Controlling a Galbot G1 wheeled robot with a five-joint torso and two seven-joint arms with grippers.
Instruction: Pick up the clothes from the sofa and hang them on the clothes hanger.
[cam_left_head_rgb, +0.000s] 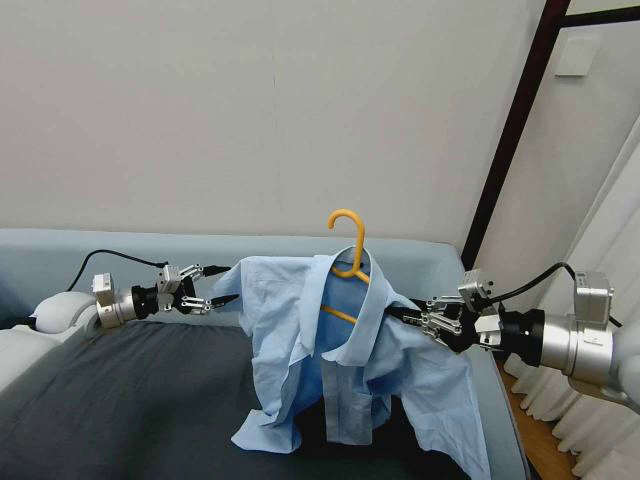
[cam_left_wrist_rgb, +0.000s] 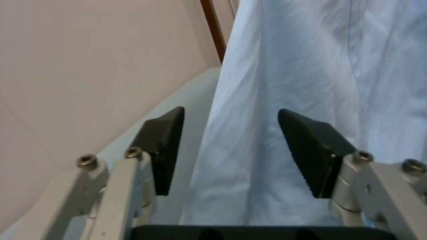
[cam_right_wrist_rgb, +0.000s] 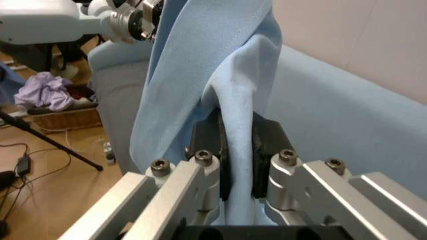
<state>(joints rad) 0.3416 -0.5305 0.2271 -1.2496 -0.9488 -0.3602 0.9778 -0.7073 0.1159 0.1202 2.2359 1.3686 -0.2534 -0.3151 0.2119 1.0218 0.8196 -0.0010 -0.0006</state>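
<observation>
My right claw (cam_left_head_rgb: 415, 320) is clamped tight on the blue shirt (cam_left_head_rgb: 290, 330), which is draped on the yellow hanger (cam_left_head_rgb: 360, 245) above the sofa (cam_left_head_rgb: 100, 400). My left claw (cam_left_head_rgb: 228, 284) is wide open with the shirt's edge between its fingers.

Faces a pale blue sofa (cam_left_head_rgb: 60, 250) set along the wall. Bears a dark grey cover (cam_left_head_rgb: 120, 400) spread flat over the seat, from the left end to near the right arm. Cannot tell whether the shirt (cam_left_head_rgb: 350, 400) hem touches that cover. Ends at the right just beside wooden floor (cam_left_head_rgb: 528, 435).
</observation>
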